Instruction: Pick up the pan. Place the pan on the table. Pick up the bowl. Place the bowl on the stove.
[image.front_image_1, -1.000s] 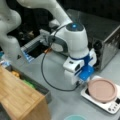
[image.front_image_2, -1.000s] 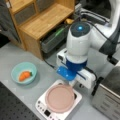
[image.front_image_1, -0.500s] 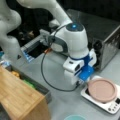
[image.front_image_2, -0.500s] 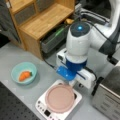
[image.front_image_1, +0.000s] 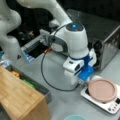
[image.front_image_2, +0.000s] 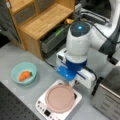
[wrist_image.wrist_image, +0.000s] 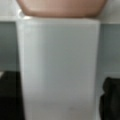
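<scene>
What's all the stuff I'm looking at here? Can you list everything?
pan: one, dusty pink, on the stove
handle: one, white, fills the wrist view
stove: one, white, at a front view's bottom
bowl: one, light teal, on the table, at a front view's left
orange item: one, inside the bowl
table: one, grey
toaster oven: one, steel
wooden shelf: one
gripper: one, at the pan's edge
</scene>
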